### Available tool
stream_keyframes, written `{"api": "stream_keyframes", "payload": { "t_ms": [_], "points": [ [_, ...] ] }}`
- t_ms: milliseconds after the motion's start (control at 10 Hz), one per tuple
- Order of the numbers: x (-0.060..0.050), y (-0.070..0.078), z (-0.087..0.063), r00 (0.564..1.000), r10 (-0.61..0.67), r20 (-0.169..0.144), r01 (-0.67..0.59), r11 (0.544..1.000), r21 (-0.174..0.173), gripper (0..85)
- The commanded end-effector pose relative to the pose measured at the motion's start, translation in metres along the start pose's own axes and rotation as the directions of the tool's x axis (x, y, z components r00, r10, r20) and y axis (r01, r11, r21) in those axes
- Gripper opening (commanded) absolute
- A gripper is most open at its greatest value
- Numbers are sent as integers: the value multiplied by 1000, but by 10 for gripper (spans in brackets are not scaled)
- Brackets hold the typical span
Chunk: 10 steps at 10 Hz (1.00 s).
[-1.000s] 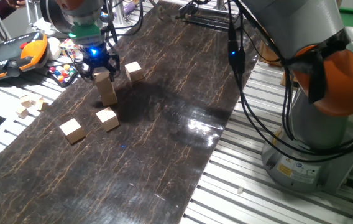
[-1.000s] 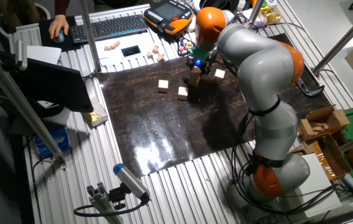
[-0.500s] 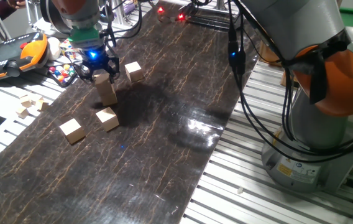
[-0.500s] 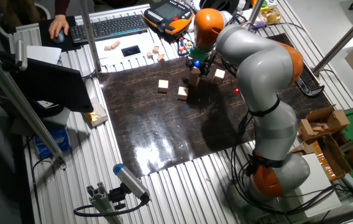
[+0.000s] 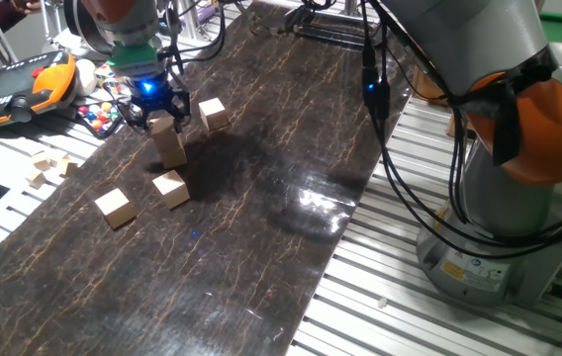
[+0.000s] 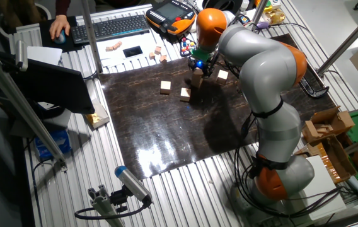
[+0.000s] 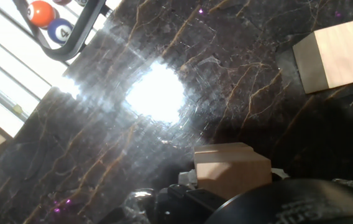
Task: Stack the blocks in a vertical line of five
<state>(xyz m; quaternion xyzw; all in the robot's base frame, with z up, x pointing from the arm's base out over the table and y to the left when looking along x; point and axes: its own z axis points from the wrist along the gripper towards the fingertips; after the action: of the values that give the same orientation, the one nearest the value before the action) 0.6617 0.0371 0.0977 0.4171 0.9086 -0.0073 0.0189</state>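
Upper left of the fixed view, the gripper [image 5: 162,107] sits over a two-block stack [image 5: 169,141] — whether its fingers still pinch the top cube, I cannot tell; three blocks lie apart — one [image 5: 212,113] right, two [image 5: 170,187] [image 5: 114,207] below.

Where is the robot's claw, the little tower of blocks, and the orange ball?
claw [image 5: 159,111]: one fixed view, between its fingertips, at the tower's top.
tower of blocks [image 5: 171,146]: one fixed view, side face of the lower block.
orange ball [image 7: 41,13]: hand view, the ball's middle, upper left.
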Motion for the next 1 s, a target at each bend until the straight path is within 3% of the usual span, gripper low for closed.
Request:
{"api": "stream_keyframes", "payload": {
  "t_ms": [0,400,900],
  "points": [
    [0,0,0,1000,-4,0,4,1000,0,7],
    [-1,-3,2,1000,-6,-3,6,1000,-4,27],
    [-1,-2,2,1000,0,7,0,1000,-4,247]
  ]
}}
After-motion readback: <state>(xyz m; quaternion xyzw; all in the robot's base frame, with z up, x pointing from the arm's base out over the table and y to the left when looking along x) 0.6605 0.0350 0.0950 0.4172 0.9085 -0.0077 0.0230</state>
